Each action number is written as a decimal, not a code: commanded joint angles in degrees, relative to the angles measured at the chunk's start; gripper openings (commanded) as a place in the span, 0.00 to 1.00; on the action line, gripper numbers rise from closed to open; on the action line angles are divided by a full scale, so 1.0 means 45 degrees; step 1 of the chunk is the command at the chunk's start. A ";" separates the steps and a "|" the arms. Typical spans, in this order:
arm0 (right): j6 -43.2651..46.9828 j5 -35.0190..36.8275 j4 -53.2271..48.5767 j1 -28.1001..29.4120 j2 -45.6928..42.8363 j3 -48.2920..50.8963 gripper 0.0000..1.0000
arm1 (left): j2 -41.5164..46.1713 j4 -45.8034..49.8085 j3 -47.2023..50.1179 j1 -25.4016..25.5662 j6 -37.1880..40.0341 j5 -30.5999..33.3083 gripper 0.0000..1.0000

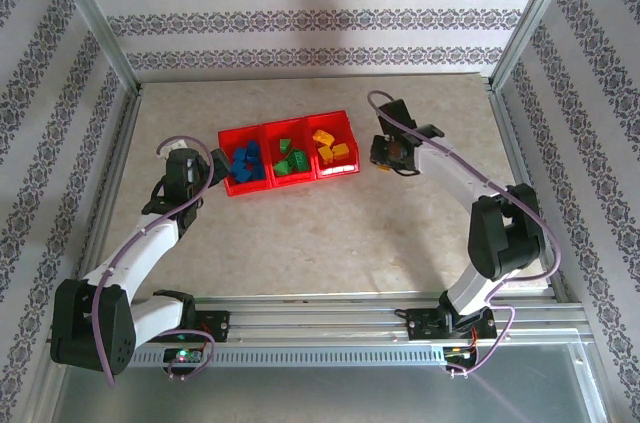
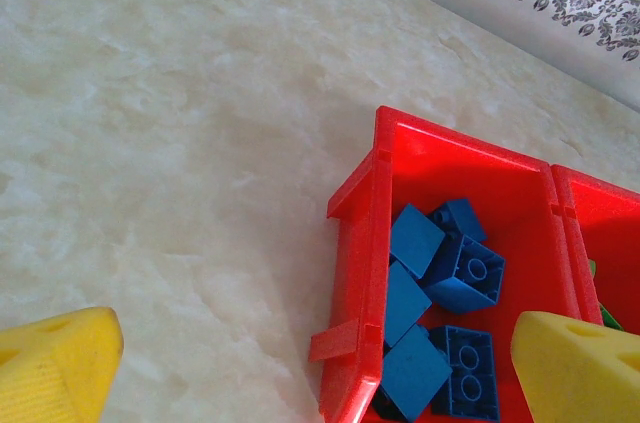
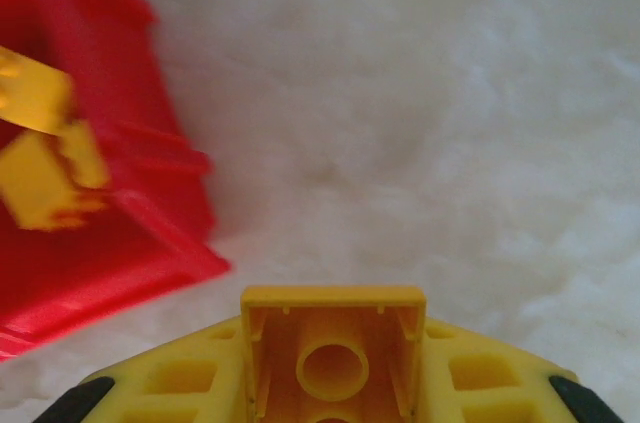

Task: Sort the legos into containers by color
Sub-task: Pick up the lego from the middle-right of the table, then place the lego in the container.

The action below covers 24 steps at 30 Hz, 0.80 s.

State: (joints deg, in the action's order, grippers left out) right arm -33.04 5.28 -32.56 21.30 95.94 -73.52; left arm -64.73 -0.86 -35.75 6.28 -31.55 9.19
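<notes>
The containers (image 1: 297, 183) are three joined red bins on the table's far middle. Blue legos (image 1: 246, 165) fill the left bin, green legos (image 1: 290, 158) the middle one, yellow-orange legos (image 1: 331, 148) the right one. My left gripper (image 1: 214, 169) hangs open at the tray's left end, its yellow fingertips (image 2: 56, 364) straddling the bin's left wall (image 2: 365, 273), with blue legos (image 2: 446, 265) below. My right gripper (image 1: 386, 156) is just right of the tray, shut on a yellow lego (image 3: 332, 343) seen hollow side up between the pads (image 3: 175, 383).
The red bin's corner (image 3: 110, 243) lies left of the right gripper, with yellow bricks (image 3: 40, 158) inside it. Aluminium frame posts and patterned walls ring the beige table (image 1: 330, 243). Bare tabletop stretches between the tray and the arm bases.
</notes>
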 commanded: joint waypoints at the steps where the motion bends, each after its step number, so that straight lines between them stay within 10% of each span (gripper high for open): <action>1: -0.0027 0.0298 -0.0304 0.0583 0.0712 -0.1242 0.30 | 0.0230 0.0010 -0.0295 -0.0156 0.0070 -0.0079 1.00; 24: 0.1294 0.0946 -0.1906 0.2159 0.5842 -0.7853 0.30 | 0.0205 0.0349 -0.0338 -0.0146 0.0175 -0.0246 1.00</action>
State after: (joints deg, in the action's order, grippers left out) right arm -29.26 6.79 -38.37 30.28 120.14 -105.62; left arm -64.51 -0.67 -35.75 6.26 -31.53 8.56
